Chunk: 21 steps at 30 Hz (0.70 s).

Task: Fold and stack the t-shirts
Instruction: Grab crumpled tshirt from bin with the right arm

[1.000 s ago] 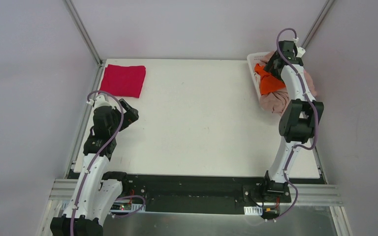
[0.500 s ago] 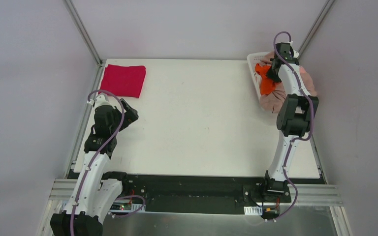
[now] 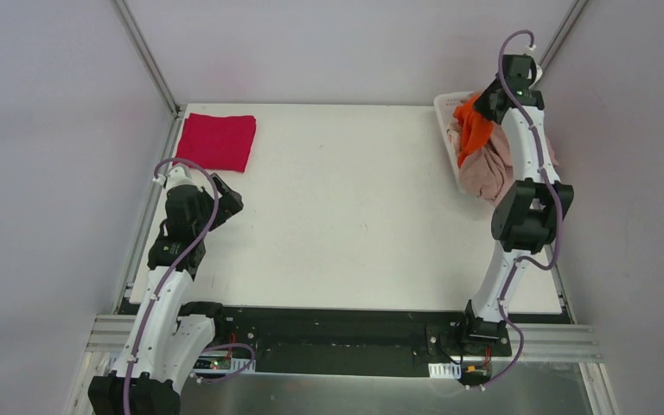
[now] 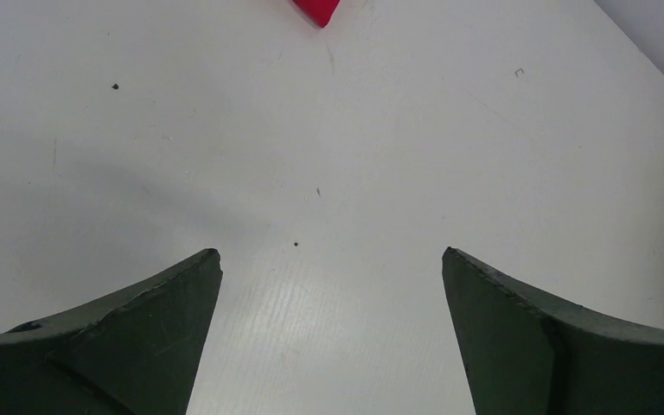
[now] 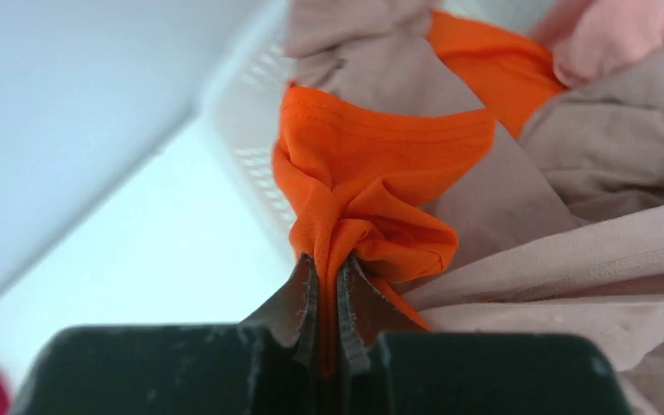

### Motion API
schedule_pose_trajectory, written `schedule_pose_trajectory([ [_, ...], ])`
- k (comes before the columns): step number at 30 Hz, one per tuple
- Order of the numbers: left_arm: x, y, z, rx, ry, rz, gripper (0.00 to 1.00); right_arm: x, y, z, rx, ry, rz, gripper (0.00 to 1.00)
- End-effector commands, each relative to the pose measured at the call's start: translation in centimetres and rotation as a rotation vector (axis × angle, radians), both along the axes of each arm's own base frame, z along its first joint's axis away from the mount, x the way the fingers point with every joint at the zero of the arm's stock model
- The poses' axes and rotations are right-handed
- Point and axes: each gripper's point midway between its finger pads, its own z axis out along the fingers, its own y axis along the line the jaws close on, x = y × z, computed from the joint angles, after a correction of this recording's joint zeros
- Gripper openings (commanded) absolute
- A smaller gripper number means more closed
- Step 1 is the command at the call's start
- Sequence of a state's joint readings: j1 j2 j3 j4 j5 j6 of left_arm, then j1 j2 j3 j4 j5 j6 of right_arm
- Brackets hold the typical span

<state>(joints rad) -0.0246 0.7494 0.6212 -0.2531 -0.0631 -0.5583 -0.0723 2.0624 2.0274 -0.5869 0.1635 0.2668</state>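
A folded crimson t-shirt (image 3: 217, 141) lies at the table's far left corner; its tip (image 4: 317, 10) shows at the top of the left wrist view. At the far right a white basket (image 3: 443, 117) holds a dusty-pink t-shirt (image 3: 488, 173) and a bright orange t-shirt (image 3: 474, 128). My right gripper (image 3: 487, 102) is shut on a bunched fold of the orange t-shirt (image 5: 372, 186), lifted above the basket. A salmon-pink t-shirt (image 5: 609, 39) lies behind it. My left gripper (image 4: 331, 259) hangs open over bare table near the left edge, below the crimson t-shirt.
The white table (image 3: 346, 207) stretches between the two arms. Metal frame posts (image 3: 147, 56) rise at the back corners, and grey walls close in on both sides. The basket's lattice wall (image 5: 251, 147) stands just left of the held cloth.
The right gripper dropped into the basket, closed on the orange t-shirt and has risen with it, pulling the cloth up. The left arm has not moved.
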Motion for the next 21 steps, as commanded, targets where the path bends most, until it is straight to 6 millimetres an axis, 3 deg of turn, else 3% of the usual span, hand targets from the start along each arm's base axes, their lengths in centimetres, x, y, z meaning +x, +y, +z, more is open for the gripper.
schedule_pose_trajectory([
  [1,-0.1,0.0,1.1,0.014,-0.037,-0.013,1.0,-1.3,3.1,19.3,0.127,-0.49,0.082,0.0],
  [4,-0.2,0.0,1.1,0.014,-0.045,-0.014,1.0,-3.3,5.1,25.4,0.192,-0.645,0.165,0.0],
  [7,-0.3,0.0,1.3,0.015,-0.052,-0.016,1.0,-5.6,5.9,30.5,0.19,-0.771,0.188,0.0],
  [10,-0.4,-0.1,1.4,0.015,-0.056,-0.019,1.0,-6.8,5.6,33.2,0.148,-0.836,0.174,0.0],
  [13,-0.4,0.0,1.4,0.018,-0.057,-0.018,1.0,-7.0,4.6,33.7,0.094,-0.841,0.14,0.0],
  [21,-0.4,0.1,1.2,0.026,-0.049,-0.015,1.0,-5.5,2.3,31.9,0.005,-0.788,0.046,0.0],
])
